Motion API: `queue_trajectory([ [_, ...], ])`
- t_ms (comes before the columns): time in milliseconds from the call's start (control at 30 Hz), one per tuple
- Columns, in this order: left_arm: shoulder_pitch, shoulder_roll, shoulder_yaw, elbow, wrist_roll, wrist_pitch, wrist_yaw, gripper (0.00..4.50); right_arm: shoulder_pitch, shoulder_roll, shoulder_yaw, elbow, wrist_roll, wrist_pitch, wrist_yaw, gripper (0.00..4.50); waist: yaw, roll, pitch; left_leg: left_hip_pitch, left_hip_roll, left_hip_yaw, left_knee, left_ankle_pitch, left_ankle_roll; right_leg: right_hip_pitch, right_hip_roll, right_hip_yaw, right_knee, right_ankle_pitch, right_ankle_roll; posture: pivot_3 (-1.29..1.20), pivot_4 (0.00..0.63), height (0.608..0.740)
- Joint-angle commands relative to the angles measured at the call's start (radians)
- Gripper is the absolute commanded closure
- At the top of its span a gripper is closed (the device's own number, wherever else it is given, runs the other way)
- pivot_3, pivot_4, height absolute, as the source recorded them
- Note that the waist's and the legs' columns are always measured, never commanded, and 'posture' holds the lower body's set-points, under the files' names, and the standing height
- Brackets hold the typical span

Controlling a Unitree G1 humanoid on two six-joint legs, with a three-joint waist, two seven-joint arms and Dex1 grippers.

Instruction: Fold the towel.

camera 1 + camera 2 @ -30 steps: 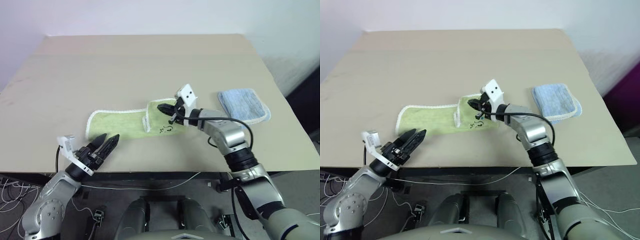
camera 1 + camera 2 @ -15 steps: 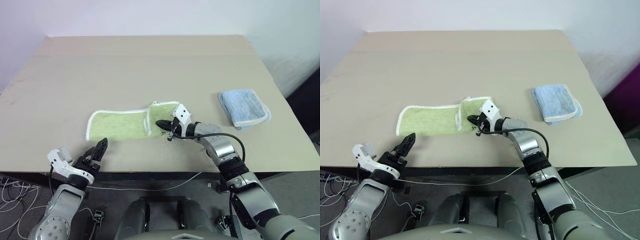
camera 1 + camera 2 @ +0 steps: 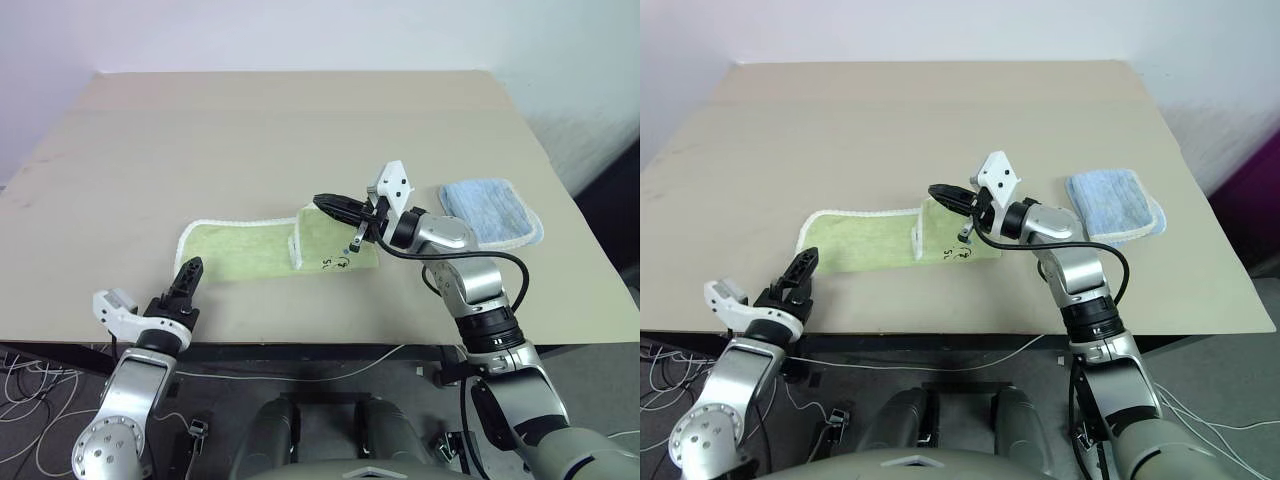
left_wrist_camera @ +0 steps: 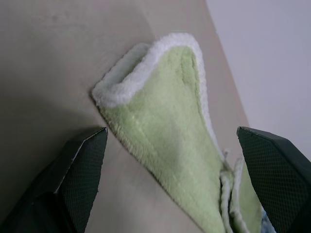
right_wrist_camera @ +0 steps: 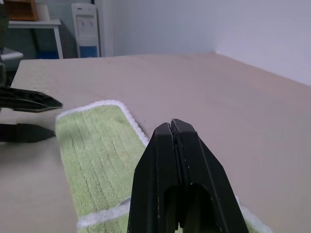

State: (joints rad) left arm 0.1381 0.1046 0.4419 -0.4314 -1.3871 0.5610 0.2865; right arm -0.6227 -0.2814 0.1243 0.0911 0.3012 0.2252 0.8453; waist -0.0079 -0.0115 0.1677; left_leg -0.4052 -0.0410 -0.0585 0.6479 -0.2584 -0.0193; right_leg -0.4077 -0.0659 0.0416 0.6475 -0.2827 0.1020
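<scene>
Where right tool (image 3: 335,205) hovers, towel (image 3: 240,250) hides

The room was evenly, softly lit; shadows on the table (image 3: 300,130) stayed faint; no glare showed; close black fingertips (image 4: 77,179) looked slightly soft.

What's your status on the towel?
Left tool open at towel's left end. Right tool shut, empty, above folded right end. Blue cloth well clear.
</scene>
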Motion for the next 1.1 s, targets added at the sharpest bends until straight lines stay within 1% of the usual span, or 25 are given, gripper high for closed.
queue_trajectory([
  [33, -0.035, 0.008, -0.019, 0.076, 0.009, 0.007, 0.045, 0.01, 0.001, -0.002, -0.034, -0.074, 0.037, 0.005, -0.007, 4.50, 0.001, 0.001, 0.000, 0.000, 0.000, 0.000, 0.000, 0.000, 0.000, 0.000, 0.000, 0.000, 0.000, 0.000, 0.000, 0.00, 0.150, 0.740],
  [233, -0.097, 0.011, -0.019, 0.151, 0.005, 0.015, 0.048, 0.01, 0.045, -0.021, -0.048, -0.132, 0.047, 0.041, -0.031, 4.50, 0.014, 0.002, -0.001, 0.005, 0.000, 0.000, 0.000, 0.000, 0.000, 0.005, 0.000, -0.001, 0.000, 0.000, 0.000, 0.00, 0.150, 0.740],
  [333, -0.114, 0.013, -0.011, 0.180, 0.004, 0.014, 0.035, 0.01, 0.077, -0.034, -0.042, -0.148, 0.037, 0.043, -0.032, 4.50, 0.020, 0.002, -0.001, 0.010, 0.000, 0.000, -0.001, 0.000, 0.000, 0.011, 0.000, -0.001, -0.001, 0.000, 0.000, 0.00, 0.150, 0.740],
  [433, -0.129, 0.016, 0.005, 0.206, 0.005, 0.000, 0.005, 0.66, 0.114, -0.045, -0.031, -0.170, 0.030, 0.040, -0.027, 4.50, 0.022, 0.002, -0.001, 0.013, 0.000, 0.000, -0.002, 0.000, 0.000, 0.014, 0.000, -0.001, -0.003, 0.000, 0.000, 0.00, 0.150, 0.740],
  [633, -0.153, 0.018, 0.030, 0.225, 0.012, -0.025, -0.045, 2.82, 0.135, -0.053, -0.030, -0.184, 0.029, 0.043, -0.034, 4.50, 0.019, 0.002, -0.001, 0.013, 0.000, 0.000, -0.002, 0.000, 0.000, 0.014, 0.000, -0.001, -0.003, 0.000, 0.000, 0.00, 0.150, 0.740],
  [800, -0.164, 0.026, 0.041, 0.237, 0.020, -0.039, -0.063, 4.47, 0.146, -0.057, -0.031, -0.186, 0.028, 0.043, -0.039, 4.50, 0.019, 0.002, -0.001, 0.013, 0.000, 0.000, -0.002, 0.000, 0.000, 0.013, 0.000, 0.000, -0.003, 0.000, 0.000, 0.00, 0.150, 0.740],
  [1000, -0.165, 0.049, 0.074, 0.238, 0.028, -0.063, -0.083, 4.47, 0.151, -0.059, -0.032, -0.184, 0.028, 0.040, -0.038, 4.50, 0.017, 0.001, 0.000, 0.013, 0.000, 0.000, -0.003, 0.000, 0.000, 0.013, 0.000, 0.000, -0.003, 0.000, 0.000, 0.00, 0.150, 0.740],
  [1100, -0.169, 0.105, 0.136, 0.248, 0.031, -0.092, -0.114, 4.47, 0.151, -0.059, -0.033, -0.183, 0.028, 0.039, -0.038, 4.50, 0.009, 0.000, 0.000, 0.013, 0.001, 0.000, -0.004, 0.000, 0.000, 0.012, 0.000, 0.000, -0.003, -0.001, 0.000, 0.00, 0.150, 0.740],
])
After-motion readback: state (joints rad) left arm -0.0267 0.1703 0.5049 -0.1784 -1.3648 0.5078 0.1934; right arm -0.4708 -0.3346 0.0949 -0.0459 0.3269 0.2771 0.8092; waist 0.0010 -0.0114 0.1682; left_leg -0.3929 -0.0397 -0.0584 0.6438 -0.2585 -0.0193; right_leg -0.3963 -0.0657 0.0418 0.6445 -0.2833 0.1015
